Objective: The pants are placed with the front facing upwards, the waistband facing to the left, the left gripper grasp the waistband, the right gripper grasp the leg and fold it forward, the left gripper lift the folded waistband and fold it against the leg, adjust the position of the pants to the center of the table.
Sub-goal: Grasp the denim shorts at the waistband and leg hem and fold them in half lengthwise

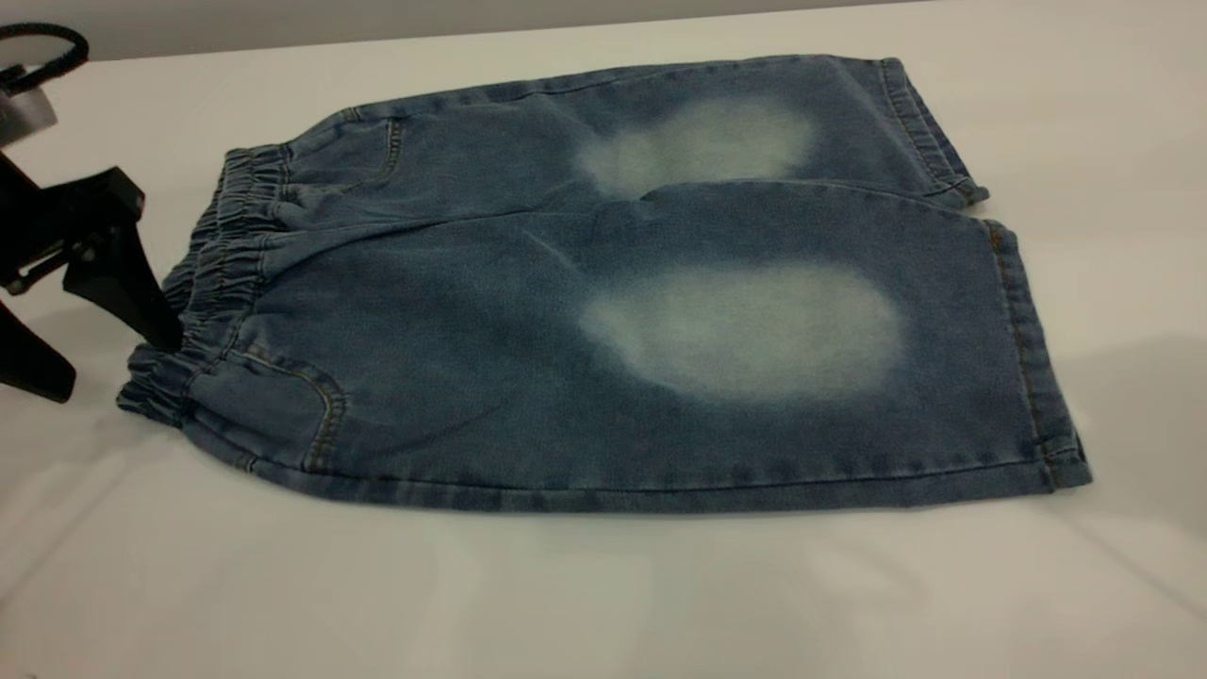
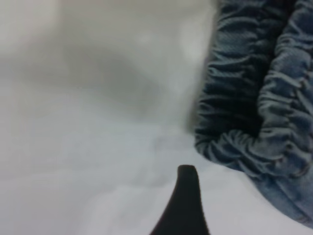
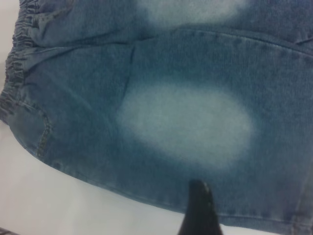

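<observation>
Currently, item one: pants (image 1: 603, 311), flat and unfolded on your surface (image 1: 603, 604), first grasp not yet made. Left tool (image 1: 113, 292), spread wide, one finger near the waistband (image 1: 222, 273); close on it next. Left wrist view alone shows gathers closely. Right tool (image 3: 199, 208): state unreadable, above the near leg.

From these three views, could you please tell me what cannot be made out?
- Left gripper: cut off by the exterior view's left edge; both tips show.
- Right gripper: only one dark finger over the pants; spread unknown.
- Pants' underside: hidden against the table.
</observation>
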`<state>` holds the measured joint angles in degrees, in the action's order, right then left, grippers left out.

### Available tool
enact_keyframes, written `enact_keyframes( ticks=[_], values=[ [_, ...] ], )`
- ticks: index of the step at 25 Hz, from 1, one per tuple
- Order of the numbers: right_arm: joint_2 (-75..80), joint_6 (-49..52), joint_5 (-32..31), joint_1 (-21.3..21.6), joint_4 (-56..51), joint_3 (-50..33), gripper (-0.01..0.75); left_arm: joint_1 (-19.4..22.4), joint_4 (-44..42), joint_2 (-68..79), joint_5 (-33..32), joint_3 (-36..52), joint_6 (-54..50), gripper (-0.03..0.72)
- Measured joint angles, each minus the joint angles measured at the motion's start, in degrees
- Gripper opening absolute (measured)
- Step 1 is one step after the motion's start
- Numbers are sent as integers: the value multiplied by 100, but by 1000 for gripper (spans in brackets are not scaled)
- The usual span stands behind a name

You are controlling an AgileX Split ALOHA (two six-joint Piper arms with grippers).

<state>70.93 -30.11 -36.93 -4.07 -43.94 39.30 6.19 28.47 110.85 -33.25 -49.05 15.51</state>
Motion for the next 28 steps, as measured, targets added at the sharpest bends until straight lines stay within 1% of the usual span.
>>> enact_keyframes(
  ticks=[4, 8, 13, 25, 28],
  values=[
    [0, 0, 0, 0, 0, 0, 441, 0, 0, -5, 73, 244, -108, 581],
    [0, 0, 0, 0, 0, 0, 441, 0, 0, -5, 527, 489, -108, 581],
    [0, 0, 0, 0, 0, 0, 441, 0, -146, -5, 733, 500, -104, 581],
    [0, -6, 0, 0, 0, 0, 441, 0, -126, 547, 1068, 466, 121, 580],
    [0, -6, 0, 0, 0, 0, 441, 0, -76, 565, 1242, 431, 121, 579]
  ],
)
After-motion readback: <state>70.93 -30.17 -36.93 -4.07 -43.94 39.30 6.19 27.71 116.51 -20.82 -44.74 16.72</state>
